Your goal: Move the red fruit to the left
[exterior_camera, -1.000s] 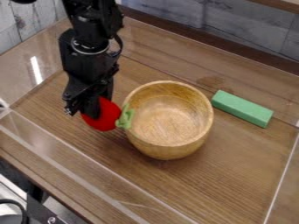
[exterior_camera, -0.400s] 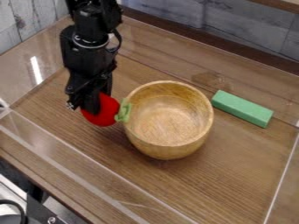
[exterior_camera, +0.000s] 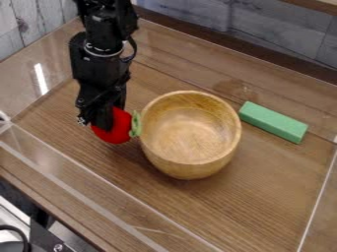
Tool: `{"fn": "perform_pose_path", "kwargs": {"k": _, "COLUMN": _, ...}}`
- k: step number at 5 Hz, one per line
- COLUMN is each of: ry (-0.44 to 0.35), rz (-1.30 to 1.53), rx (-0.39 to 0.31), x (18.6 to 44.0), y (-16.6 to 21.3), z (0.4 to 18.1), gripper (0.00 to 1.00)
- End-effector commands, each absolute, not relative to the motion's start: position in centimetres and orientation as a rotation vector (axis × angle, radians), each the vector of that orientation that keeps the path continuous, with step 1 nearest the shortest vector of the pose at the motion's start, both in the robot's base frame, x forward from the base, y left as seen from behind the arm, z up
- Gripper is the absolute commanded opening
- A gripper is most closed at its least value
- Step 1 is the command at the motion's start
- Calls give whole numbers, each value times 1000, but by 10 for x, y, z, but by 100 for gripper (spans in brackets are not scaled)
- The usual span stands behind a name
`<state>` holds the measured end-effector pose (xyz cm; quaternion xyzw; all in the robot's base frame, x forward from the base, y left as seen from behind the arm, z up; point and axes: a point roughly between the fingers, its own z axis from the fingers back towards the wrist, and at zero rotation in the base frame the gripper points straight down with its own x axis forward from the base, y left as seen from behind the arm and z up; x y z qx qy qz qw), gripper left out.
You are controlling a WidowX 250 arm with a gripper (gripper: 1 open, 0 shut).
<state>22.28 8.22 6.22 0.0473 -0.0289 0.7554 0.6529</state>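
The red fruit (exterior_camera: 118,128) is a small bright-red strawberry-like toy with a light green stem pointing toward the bowl. It sits low over the wooden table, just left of the bowl's rim. My black gripper (exterior_camera: 102,118) points straight down and is shut on the red fruit, covering its left and upper side. I cannot tell whether the fruit touches the table.
A round wooden bowl (exterior_camera: 224,151) stands right of the fruit, close to it. A flat green rectangular block (exterior_camera: 273,121) lies further right. Clear plastic walls (exterior_camera: 79,162) border the table at the front and left.
The red fruit has shifted only slightly to the left, away from the bowl's rim. Bowl and green block have stayed put.
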Motion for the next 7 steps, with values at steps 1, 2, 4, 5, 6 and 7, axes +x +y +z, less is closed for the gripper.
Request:
{"fn": "perform_pose_path", "kwargs": {"k": 1, "ry": -95, "rz": 1745, "rx": 84, "x": 234, "y": 90, "z": 72, "gripper": 0}}
{"fn": "perform_pose_path", "kwargs": {"k": 2, "ry": -75, "rz": 1758, "rx": 85, "x": 237, "y": 94, "z": 73, "gripper": 0}}
{"fn": "perform_pose_path", "kwargs": {"k": 4, "ry": -29, "rz": 1784, "rx": 90, "x": 241, "y": 103, "z": 74, "gripper": 0}}
{"fn": "perform_pose_path", "kwargs": {"k": 5, "ry": -6, "rz": 1794, "rx": 95, "x": 242, "y": 107, "z": 73, "gripper": 0}}
{"fn": "perform_pose_path", "kwargs": {"k": 6, "ry": 18, "rz": 1804, "rx": 98, "x": 244, "y": 112, "z": 74, "gripper": 0}}
{"fn": "perform_pose_path", "kwargs": {"k": 7, "ry": 45, "rz": 1814, "rx": 101, "x": 246, "y": 116, "z": 74, "gripper": 0}}
